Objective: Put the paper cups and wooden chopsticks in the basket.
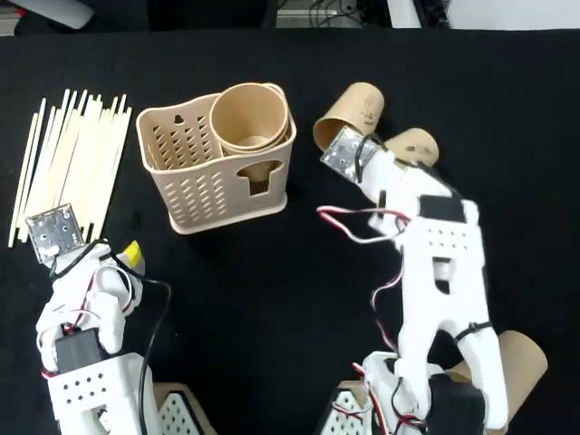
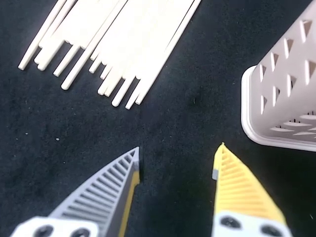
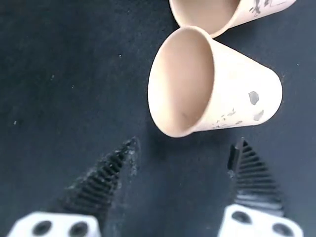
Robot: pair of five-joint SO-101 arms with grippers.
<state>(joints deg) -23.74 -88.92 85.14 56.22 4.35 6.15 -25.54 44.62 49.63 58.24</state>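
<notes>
The beige perforated basket (image 1: 204, 177) stands left of centre with stacked paper cups (image 1: 251, 116) inside it. Wooden chopsticks (image 1: 68, 159) lie fanned at the far left. My left gripper (image 2: 178, 149) is open just short of the chopsticks' (image 2: 113, 44) near ends, with the basket's corner (image 2: 286, 98) to one side. Two paper cups (image 1: 352, 111) (image 1: 414, 145) lie on their sides right of the basket. My right gripper (image 3: 185, 148) is open, its fingertips just short of one lying cup (image 3: 212, 94). A second cup (image 3: 222, 12) lies beyond it.
A further paper cup (image 1: 523, 362) lies at the bottom right, beside the right arm's base (image 1: 435, 390). The left arm (image 1: 86, 335) stands at the bottom left. Black cloth (image 1: 272, 290) covers the table between the arms.
</notes>
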